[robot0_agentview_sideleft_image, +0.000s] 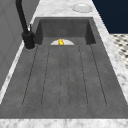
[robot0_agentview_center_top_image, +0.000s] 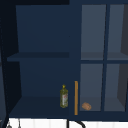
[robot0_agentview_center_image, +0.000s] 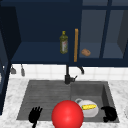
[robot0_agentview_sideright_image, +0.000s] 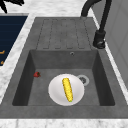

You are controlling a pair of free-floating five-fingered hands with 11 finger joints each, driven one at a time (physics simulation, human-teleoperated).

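- Black, with fingers spread straight and upward, the left hand (robot0_agentview_center_image: 35,115) hangs at the front edge of the sink (robot0_agentview_center_image: 45,97), above the ribbed draining part, and it holds nothing.
- Black too, the right hand (robot0_agentview_center_image: 109,113) is at the front right corner of the basin; its fingers look curled, and I think nothing is inside them, but this is hard to see.
- Just left of the right hand, a white plate (robot0_agentview_center_image: 90,110) lies on the basin floor with a yellow corn cob (robot0_agentview_center_image: 89,107) on it; hand and plate seem apart.
- A big red ball (robot0_agentview_center_image: 67,115) shows between the two hands, at the front edge of the sink.
- Behind the sink stands the black faucet (robot0_agentview_center_image: 67,75).
- On the low cabinet shelf stand an oil bottle (robot0_agentview_center_image: 63,42) and, right of the orange handle (robot0_agentview_center_image: 76,45), a small brown bread roll (robot0_agentview_center_image: 86,52).
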